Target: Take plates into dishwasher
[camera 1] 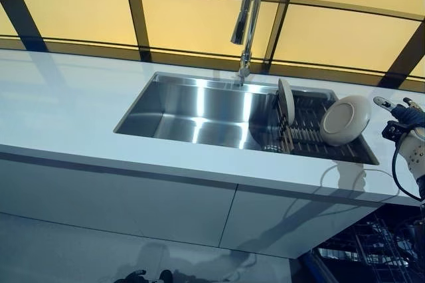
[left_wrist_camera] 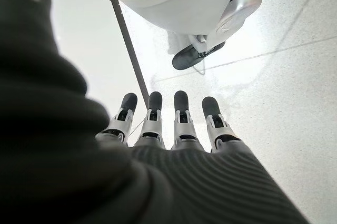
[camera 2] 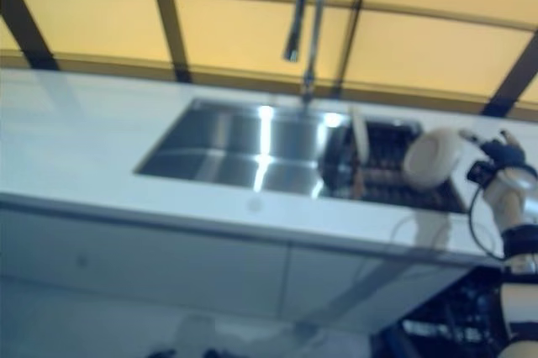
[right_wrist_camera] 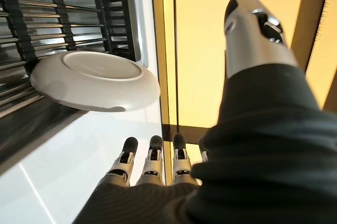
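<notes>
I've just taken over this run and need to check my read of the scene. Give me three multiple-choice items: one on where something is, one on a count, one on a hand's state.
1. Where is the dish rack?
A. At the right end of the sink
B. On the counter left of the sink
C. On the floor

2. How many plates show in the rack?
A. One
B. Two
C. Four

3. What is the right hand doing?
A. Curled round a plate
B. Open, holding nothing
C. Gripping the faucet

Answers:
1. A: the rack sits inside the sink, at its right end, right of the faucet.
2. B: an upright plate stands on edge and a tilted plate leans nearer the right hand.
3. B: its fingers are straight, apart from the tilted plate.
</notes>
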